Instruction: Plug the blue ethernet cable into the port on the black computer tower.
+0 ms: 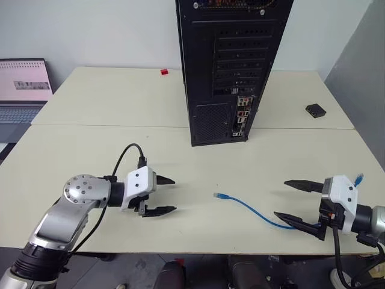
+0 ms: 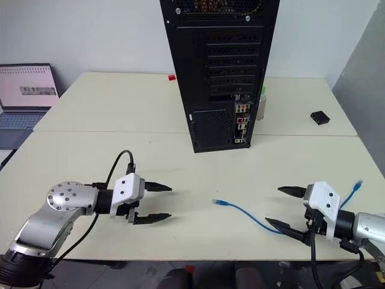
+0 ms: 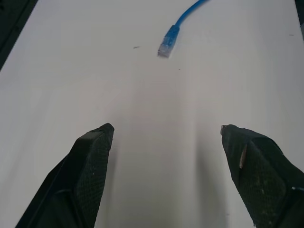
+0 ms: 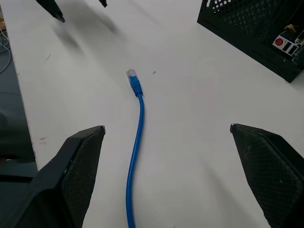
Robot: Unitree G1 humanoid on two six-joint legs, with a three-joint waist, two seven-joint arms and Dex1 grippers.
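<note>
From the head camera, our left gripper (image 1: 168, 195) and right gripper (image 1: 293, 201) both hover over the table (image 1: 90, 144) with fingers spread, holding nothing. The blue ethernet cable (image 1: 252, 209) lies between them, its near plug free, running under the right gripper. The black computer tower (image 1: 231, 66) stands behind, apart. In the right wrist view, we see the cable lying between our spread fingers (image 4: 71, 175).
</note>
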